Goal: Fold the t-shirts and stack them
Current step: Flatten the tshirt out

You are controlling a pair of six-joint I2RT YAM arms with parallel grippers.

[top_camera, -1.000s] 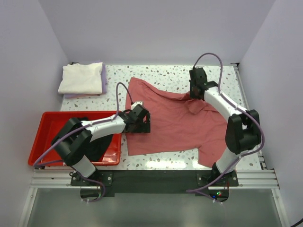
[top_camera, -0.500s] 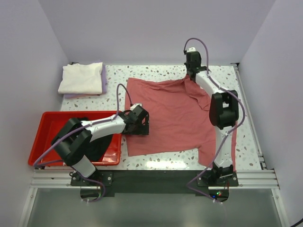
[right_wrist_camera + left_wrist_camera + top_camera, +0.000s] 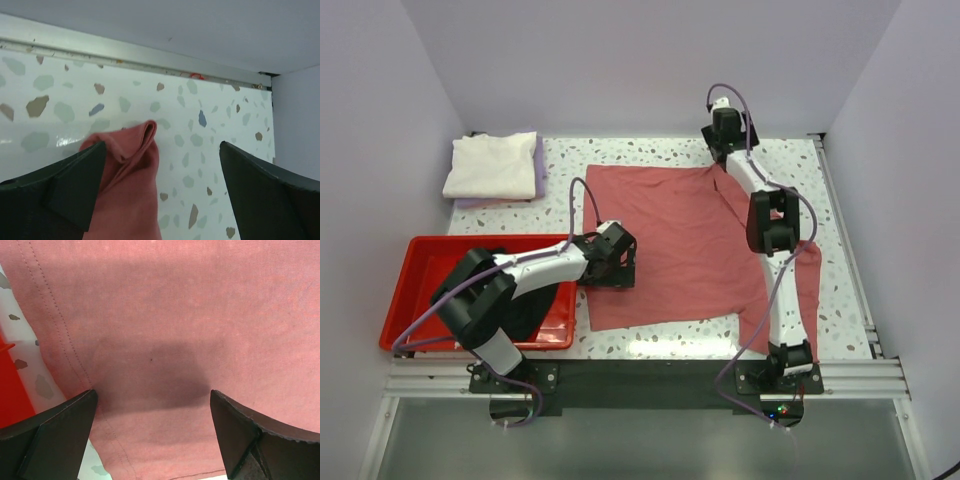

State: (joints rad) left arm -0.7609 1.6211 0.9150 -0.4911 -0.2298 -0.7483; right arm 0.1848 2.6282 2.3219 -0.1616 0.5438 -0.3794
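So the terrazzo table has one dusty-red t-shirt spread mostly flat across the middle of it, with one flap trailing toward the near right. It's nowhere near folded yet.

The red plastic tray sits at the near left with something dark in it, probably a black shirt, but the left arm covers most of it. In the far-left corner is the finished pile: a folded cream t-shirt on top of a lavender one.

The right arm is stretched all the way out to the shirt's far right corner. The right gripper has its fingers spread wide and isn't holding anything. The little bunched-up corner of cloth lies on the table right between them, closer to the left finger.

The left gripper is also wide and empty, hovering low over the shirt's left edge, with the stitched hem running past its left finger.

My guess is the next grab hinges on that far edge running left-right. The right arm is already at one end of it, and the left arm is much nearer the other.
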